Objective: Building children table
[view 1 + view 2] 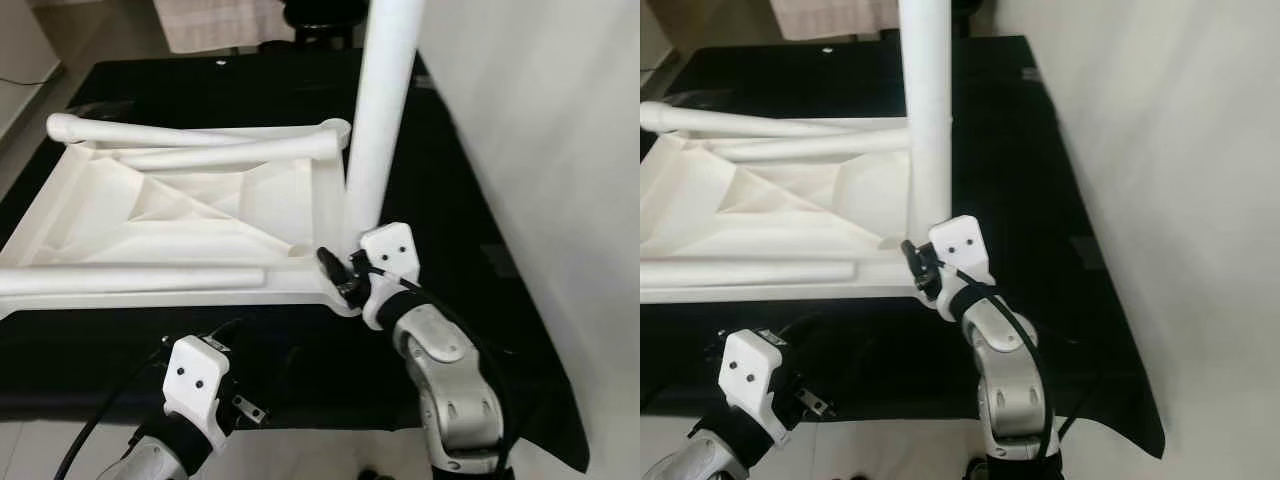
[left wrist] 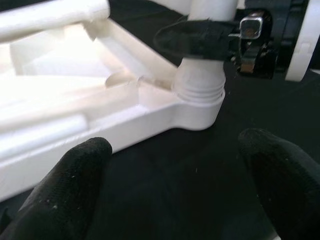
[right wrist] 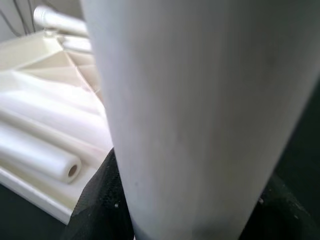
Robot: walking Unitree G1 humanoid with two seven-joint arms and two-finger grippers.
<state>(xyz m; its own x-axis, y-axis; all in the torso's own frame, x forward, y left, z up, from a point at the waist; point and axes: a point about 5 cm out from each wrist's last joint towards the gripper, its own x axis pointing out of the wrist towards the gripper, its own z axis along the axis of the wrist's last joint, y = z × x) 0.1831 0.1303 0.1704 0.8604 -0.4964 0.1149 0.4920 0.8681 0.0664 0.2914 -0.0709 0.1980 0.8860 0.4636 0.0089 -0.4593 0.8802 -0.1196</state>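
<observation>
On my left side I see the left gripper (image 2: 170, 185) low, near the front edge of the black cloth (image 1: 250, 360). Its two black fingers (image 2: 65, 190) are spread wide apart and nothing is between them; in the left wrist view they point toward the near corner of the table top, but they do not touch it.

The white table top (image 1: 150, 215) lies upside down on the black cloth, with its ribbed underside facing up. Three loose white legs lie on it: one long leg (image 1: 130, 278) along the near edge, and two legs (image 1: 200, 145) along the far edge, close to each other.

Further to the right, at the near right corner of the table top, one white leg (image 1: 380, 110) stands upright in the round corner socket (image 2: 200, 102). In the left wrist view I can see the thread at the bottom of this leg, just above the socket rim.

The right gripper (image 1: 340, 272) is at the base of this upright leg, and its black fingers are closed around it, just above the socket. In the right wrist view the leg is very close in front of the camera.

On the far right is a light wall (image 1: 560, 150), next to the edge of the cloth.
</observation>
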